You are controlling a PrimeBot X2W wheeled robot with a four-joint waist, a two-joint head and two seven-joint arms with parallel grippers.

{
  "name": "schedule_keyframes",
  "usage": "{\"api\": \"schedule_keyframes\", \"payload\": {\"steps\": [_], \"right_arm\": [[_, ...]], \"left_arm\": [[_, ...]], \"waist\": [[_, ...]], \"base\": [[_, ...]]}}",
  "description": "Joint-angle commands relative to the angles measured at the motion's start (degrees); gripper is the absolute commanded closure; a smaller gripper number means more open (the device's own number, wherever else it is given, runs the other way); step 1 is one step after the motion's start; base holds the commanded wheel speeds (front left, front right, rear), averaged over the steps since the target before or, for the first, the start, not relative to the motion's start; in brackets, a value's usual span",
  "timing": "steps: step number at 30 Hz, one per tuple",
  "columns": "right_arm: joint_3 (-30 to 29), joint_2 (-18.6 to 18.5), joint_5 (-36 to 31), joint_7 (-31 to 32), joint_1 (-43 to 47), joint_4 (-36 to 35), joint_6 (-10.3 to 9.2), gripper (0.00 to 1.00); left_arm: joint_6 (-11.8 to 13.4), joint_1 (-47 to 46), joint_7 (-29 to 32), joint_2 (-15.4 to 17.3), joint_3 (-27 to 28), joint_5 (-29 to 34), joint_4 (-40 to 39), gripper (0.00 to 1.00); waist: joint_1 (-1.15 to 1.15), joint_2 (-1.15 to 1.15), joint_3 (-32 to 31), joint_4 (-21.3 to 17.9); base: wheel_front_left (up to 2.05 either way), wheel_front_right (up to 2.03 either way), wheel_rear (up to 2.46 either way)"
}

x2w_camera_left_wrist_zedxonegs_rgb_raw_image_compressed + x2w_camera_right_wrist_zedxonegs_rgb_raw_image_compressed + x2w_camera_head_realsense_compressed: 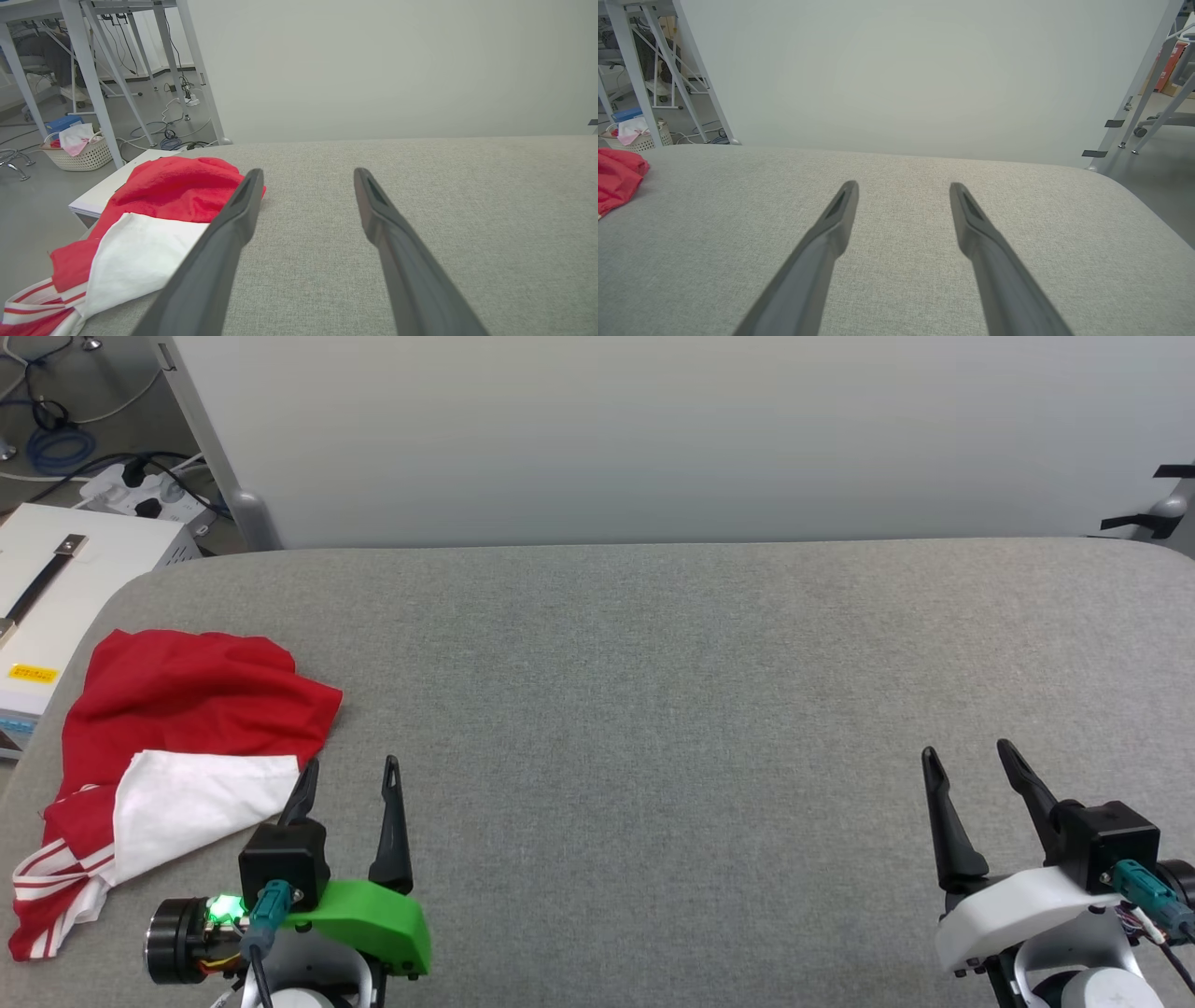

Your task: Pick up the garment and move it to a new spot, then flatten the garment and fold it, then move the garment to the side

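A red shirt (196,695) lies bunched in a loose heap on a grey fabric-covered bench (653,691). A white sleeve is folded across its near half, and red-and-white striped trim trails out at the end nearest the robot. The shirt sits just to the left of the left end effector (351,763), and its white sleeve seems to reach to the outer finger, but cloth and finger do not touch. The shirt is well apart from the right end effector (965,748), far off to that one's left.

In the left wrist view, a white woven basket (88,158) stands on the floor beyond and to the left of the left end effector, past the shirt. It holds a crumpled pale pink and white cloth (74,136).

Both end effectors are released, their two dark fingers spread wide and pointing away from the robot well above the bench. Neither holds anything, and bare grey fabric shows between each pair of fingers.
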Motion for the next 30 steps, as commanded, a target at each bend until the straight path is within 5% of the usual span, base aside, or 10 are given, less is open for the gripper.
{"api": "schedule_keyframes", "payload": {"steps": [1, 30], "right_arm": [[-0.1, 0.0, 0.6, -0.6, 0.3, -0.6, 0.00, 0.00], [-0.2, -0.1, 3.7, -4.6, 1.8, -2.5, -0.01, 0.00]], "left_arm": [[0.5, -0.4, -0.7, -0.1, 0.0, -0.2, -0.4, 0.00], [2.1, 0.2, -4.8, -0.1, -1.1, -1.3, -0.7, 0.00]], "waist": [[0.00, 0.00, 0.0, 0.0], [0.00, 0.00, 0.0, 0.6]], "base": [[0.00, 0.00, 0.00], [0.00, 0.00, 0.00]]}}
